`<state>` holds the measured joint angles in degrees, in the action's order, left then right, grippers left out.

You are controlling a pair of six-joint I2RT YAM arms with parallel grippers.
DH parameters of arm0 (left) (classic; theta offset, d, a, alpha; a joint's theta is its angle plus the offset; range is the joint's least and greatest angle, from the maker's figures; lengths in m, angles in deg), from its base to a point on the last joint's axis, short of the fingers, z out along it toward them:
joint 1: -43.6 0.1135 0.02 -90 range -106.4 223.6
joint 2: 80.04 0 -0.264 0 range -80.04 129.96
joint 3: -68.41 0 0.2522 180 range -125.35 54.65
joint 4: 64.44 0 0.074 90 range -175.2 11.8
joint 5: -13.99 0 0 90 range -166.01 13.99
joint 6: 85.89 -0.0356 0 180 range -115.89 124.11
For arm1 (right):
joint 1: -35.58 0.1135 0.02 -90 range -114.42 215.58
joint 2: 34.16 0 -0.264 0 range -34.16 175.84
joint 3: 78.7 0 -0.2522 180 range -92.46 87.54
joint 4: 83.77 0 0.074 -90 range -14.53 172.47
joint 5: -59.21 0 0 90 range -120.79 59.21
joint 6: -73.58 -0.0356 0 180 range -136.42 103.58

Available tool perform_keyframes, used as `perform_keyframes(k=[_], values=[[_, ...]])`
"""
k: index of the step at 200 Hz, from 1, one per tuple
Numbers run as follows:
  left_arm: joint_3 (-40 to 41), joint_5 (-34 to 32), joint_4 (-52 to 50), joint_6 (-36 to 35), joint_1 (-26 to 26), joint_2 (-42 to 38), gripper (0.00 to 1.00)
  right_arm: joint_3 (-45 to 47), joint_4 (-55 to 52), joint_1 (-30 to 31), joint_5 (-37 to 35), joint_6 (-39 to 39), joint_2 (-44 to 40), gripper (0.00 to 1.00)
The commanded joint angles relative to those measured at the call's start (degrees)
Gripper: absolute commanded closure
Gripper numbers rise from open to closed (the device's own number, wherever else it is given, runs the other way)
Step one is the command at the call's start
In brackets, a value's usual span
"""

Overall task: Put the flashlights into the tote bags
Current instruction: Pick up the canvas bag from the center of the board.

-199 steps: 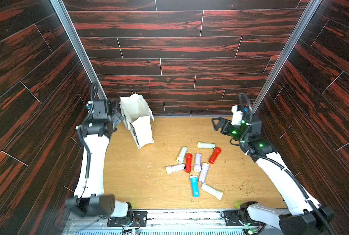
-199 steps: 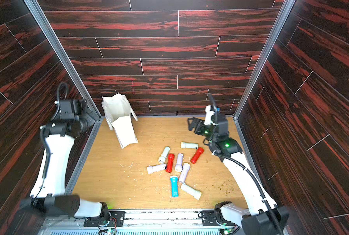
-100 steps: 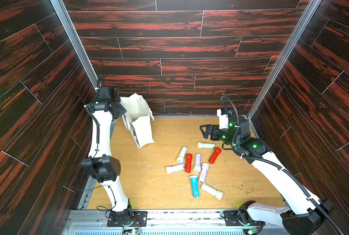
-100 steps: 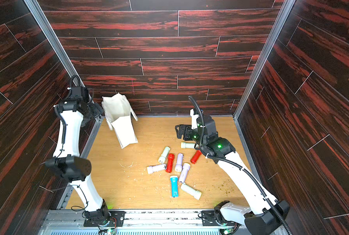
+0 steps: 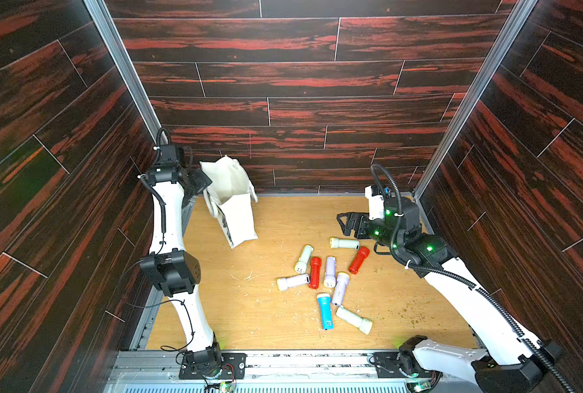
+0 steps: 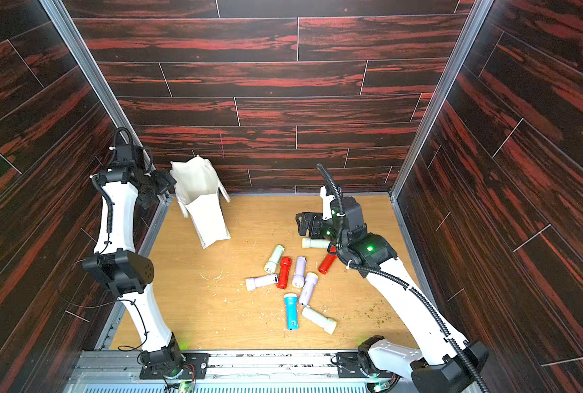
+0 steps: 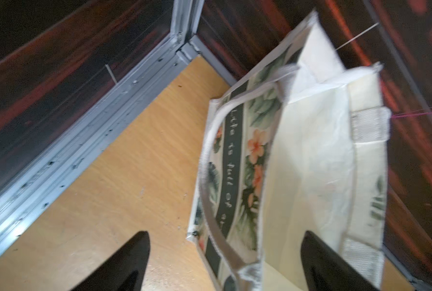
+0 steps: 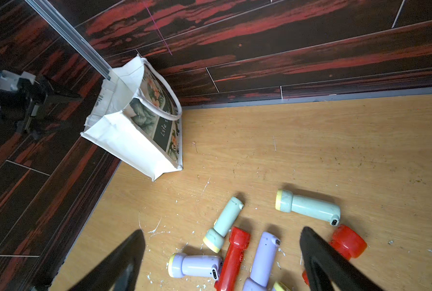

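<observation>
In both top views the left gripper point(image 5: 200, 182) has swung down to the rim of the tote bag point(image 5: 235, 217) in the far left corner. The right gripper point(image 5: 346, 221) has stayed well above the flashlights point(image 5: 330, 270) scattered on the surface point(image 5: 266, 306). The blurred left wrist view shows spread jaws, the bag's handle point(image 7: 203, 176) seemingly between them, nothing grasped. The right wrist view shows wide, empty jaws above the pile, so a first pick-up looks close.

nine flashlights point(image 5: 330, 271) on the worktop point(image 5: 242, 316): two red, one bright blue, three lavender, three pale green with yellowish heads. one tote bag point(image 5: 237, 217), off-white, with two loop handles point(image 7: 370, 126). two robot arms point(image 5: 167, 217), one claw on each: a left claw point(image 7: 226, 234) and a right claw point(image 8: 222, 230), two dark fingers point(image 8: 124, 264) apiece. three dark wood-patterned walls point(image 5: 283, 78) around.
</observation>
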<state>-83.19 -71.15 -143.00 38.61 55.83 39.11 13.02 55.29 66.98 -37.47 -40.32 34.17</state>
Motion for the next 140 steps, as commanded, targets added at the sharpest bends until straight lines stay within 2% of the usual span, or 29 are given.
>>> perform_keyframes(k=[1, 43, 140], values=[[-2.0, 2.2, 0.0, 0.1, 0.4, 3.1, 0.1, -1.1, -1.1, 0.3, 0.3, 0.5, 0.3, 0.04], [-4.2, 4.8, 1.3, 1.0, 0.7, 6.9, 0.14, -2.6, -2.3, 0.3, 0.0, 0.4, 0.1, 0.04], [-5.5, 6.6, 2.4, 1.6, 0.8, 9.6, 0.64, -2.1, -2.4, 0.3, -0.8, 0.3, -0.5, 0.05]])
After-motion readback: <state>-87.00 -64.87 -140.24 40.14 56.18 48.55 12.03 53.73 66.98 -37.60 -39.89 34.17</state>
